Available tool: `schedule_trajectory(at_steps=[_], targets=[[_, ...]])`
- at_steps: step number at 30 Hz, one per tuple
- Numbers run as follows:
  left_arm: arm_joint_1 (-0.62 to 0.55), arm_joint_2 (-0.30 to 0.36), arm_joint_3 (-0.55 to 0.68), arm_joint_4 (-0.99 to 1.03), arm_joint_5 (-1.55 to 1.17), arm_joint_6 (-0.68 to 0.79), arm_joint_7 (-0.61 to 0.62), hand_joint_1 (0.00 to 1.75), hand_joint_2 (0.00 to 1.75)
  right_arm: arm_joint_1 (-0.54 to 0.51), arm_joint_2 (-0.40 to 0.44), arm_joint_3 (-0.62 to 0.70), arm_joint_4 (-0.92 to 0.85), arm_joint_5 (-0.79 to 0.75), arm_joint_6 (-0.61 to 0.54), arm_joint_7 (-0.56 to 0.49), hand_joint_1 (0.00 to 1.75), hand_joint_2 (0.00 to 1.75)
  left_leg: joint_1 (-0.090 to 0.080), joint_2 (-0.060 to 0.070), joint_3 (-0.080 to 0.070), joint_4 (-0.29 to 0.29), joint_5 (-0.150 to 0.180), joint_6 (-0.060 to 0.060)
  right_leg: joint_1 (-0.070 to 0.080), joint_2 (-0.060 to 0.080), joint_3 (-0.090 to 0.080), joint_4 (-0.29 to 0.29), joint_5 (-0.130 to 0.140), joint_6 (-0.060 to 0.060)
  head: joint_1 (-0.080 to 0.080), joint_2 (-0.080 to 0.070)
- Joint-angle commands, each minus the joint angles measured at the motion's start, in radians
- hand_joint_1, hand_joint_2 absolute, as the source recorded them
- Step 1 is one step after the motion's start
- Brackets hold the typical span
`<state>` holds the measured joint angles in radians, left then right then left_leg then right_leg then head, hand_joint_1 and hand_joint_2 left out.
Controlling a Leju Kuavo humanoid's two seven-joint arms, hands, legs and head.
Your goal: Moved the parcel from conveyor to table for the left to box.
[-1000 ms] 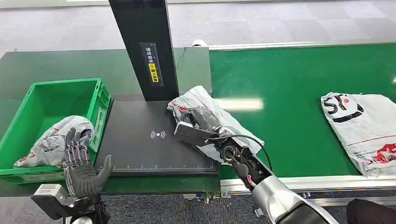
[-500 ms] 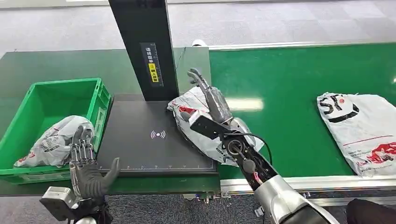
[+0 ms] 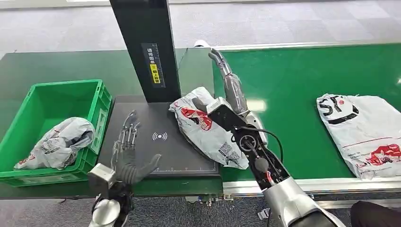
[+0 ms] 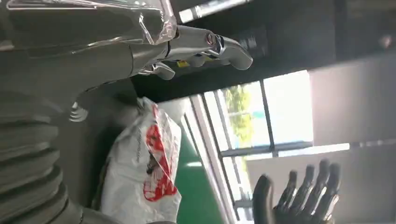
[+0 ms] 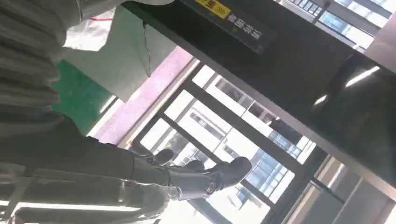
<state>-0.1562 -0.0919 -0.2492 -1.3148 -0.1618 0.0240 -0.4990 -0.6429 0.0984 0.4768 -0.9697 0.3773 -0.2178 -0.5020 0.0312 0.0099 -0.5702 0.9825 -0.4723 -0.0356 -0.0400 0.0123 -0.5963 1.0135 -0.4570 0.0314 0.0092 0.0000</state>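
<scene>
A white parcel with red print (image 3: 204, 126) lies across the right edge of the black scan table (image 3: 137, 146) and the green conveyor (image 3: 307, 94); it also shows in the left wrist view as the parcel (image 4: 152, 172). My right hand (image 3: 228, 85) is lifted above the parcel, fingers stretched out and apart, holding nothing; the right wrist view shows its fingers (image 5: 205, 179) in the air. My left hand (image 3: 127, 153) hovers open over the table's front left, fingers spread towards the parcel. A second white parcel (image 3: 361, 132) lies on the conveyor at the right.
A green crate (image 3: 97, 118) at the left holds a grey-white bag (image 3: 61, 142). A black scanner post (image 3: 146, 47) rises behind the scan table. The conveyor's metal rail (image 3: 331, 184) runs along the front edge.
My right hand has let go of the parcel and risen away with fingers straightened. My left hand has moved to the right, over the scan table. The right-hand parcel has drifted left on the belt.
</scene>
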Motion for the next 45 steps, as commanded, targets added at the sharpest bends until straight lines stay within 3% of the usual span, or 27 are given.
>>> schedule_trajectory(at_steps=[1,4,8,14,18,27,32,45], targets=[[-0.346,-0.051,-0.151,0.405,-0.072,0.009,0.079,0.00,1.75,-0.029,0.003,-0.015,-0.023,0.008,0.020,0.023,0.00,1.75,0.000,-0.008,-0.002,0.000,0.002,0.002,0.001,-0.007,0.001,0.000,-0.001,-0.002,0.000,0.000],[-0.447,-0.084,-0.186,0.545,-0.143,0.028,0.127,0.00,1.75,-0.031,0.007,-0.011,-0.024,0.007,0.020,0.022,0.00,1.75,0.000,-0.008,-0.001,0.000,0.002,0.003,0.001,-0.007,0.003,-0.001,0.000,-0.004,0.000,0.000],[-0.459,-0.091,-0.185,0.566,-0.146,0.033,0.123,0.00,1.75,-0.029,0.006,-0.010,-0.029,0.007,0.020,0.023,0.00,1.75,0.001,-0.008,-0.002,0.001,0.001,0.004,0.002,-0.009,0.002,0.000,0.000,-0.004,0.000,0.000],[-0.675,-0.153,-0.263,0.886,-0.287,0.006,0.265,0.00,1.75,-0.014,0.024,-0.006,-0.044,0.024,0.040,0.024,0.00,1.75,0.001,-0.007,-0.002,0.002,0.001,0.002,0.001,-0.008,0.001,0.000,0.000,-0.003,0.000,0.000],[-0.736,-0.169,-0.346,0.984,-0.404,0.001,0.378,0.00,1.75,-0.037,0.034,0.007,-0.024,0.027,0.045,0.028,0.00,1.75,0.000,-0.004,-0.001,0.001,0.001,0.003,0.001,-0.004,0.001,0.000,0.000,-0.003,0.000,0.000],[-0.703,-0.180,-0.467,1.022,-0.570,-0.015,0.421,0.00,1.75,-0.067,0.050,0.033,0.013,0.037,0.061,0.045,0.00,1.75,0.000,-0.001,0.000,0.001,0.000,0.003,0.001,-0.001,0.001,0.000,0.000,-0.002,0.000,0.000],[-0.658,-0.176,-0.532,1.033,-0.661,-0.034,0.438,0.00,1.75,-0.125,0.061,0.064,0.121,0.086,0.107,0.155,0.00,1.75,0.000,0.000,0.001,0.000,0.000,0.002,0.000,0.000,0.001,0.000,0.001,-0.002,0.000,0.000],[-0.637,-0.175,-0.540,1.034,-0.683,-0.025,0.430,0.00,1.75,-0.137,0.071,0.055,0.153,0.093,0.111,0.166,0.00,1.75,-0.001,-0.001,0.000,0.000,0.000,0.002,0.000,0.000,0.001,0.000,0.001,-0.001,0.000,0.000]])
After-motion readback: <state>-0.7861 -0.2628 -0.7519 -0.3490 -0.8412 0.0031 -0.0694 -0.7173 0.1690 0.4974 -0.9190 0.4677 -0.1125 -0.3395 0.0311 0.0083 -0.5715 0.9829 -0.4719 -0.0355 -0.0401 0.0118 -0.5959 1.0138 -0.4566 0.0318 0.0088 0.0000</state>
